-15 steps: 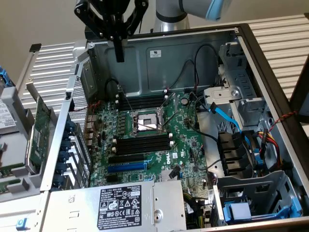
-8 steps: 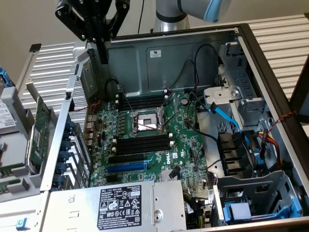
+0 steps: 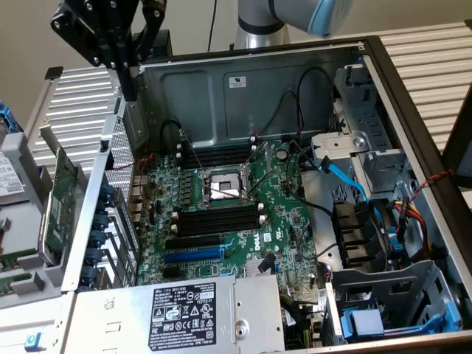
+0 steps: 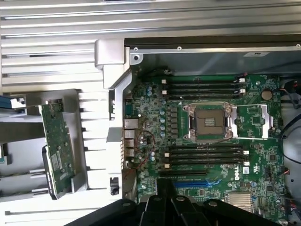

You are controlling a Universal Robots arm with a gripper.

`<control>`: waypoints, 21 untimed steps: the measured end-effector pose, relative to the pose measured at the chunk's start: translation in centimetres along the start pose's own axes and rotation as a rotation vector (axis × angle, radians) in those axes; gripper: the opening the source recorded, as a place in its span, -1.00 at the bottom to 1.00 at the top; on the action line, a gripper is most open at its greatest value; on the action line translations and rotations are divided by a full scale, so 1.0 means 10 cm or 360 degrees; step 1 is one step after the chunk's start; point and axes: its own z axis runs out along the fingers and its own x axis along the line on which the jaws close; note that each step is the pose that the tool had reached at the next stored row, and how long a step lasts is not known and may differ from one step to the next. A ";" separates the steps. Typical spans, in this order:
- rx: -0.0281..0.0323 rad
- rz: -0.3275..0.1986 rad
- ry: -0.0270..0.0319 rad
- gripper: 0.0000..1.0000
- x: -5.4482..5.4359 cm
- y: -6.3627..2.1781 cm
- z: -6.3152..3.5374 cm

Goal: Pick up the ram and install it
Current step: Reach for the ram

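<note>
Exterior view: we look down into an open computer case (image 3: 243, 88) lying on a ribbed grey counter (image 3: 435, 66).
Gripper: the black gripper (image 3: 130, 90) hangs at 11 o'clock in this view, near a corner of the case. Its fingers are clenched together and we see nothing between them.
Ram: as best we can tell, the ram (image 3: 18, 282) is the narrow green strip lying flat outside the case at 8 o'clock. It is cut by the frame edge and lies well apart from the gripper.
Expansion card: a larger green expansion card (image 3: 63, 195) stands tilted at 9 o'clock, just outside the case wall. The wrist view shows a metal bracket at one end of it.
Motherboard: the green motherboard (image 3: 287, 214) covers the case floor at the centre.
Socket: the silver socket (image 3: 223, 188) sits mid-board.
Memory slots: black memory slots (image 3: 219, 218) with white end clips lie in two banks, at 12 and 6 o'clock of the socket. All the slots look empty.
Power supply: a grey power supply (image 3: 184, 313) with a black label sits at 6 o'clock.
Cable: a blue cable (image 3: 346, 181) runs at 3 o'clock of the socket.
Wrist view: we look past the gripper's black body onto the socket and both slot banks.
</note>
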 end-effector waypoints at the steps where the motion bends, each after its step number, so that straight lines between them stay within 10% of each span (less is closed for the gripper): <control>1: 0.00000 0.0000 0.00002 -0.79 0.05 -0.003 -0.002; 21: -0.00028 0.0000 0.00003 -0.79 0.98 -0.075 -0.022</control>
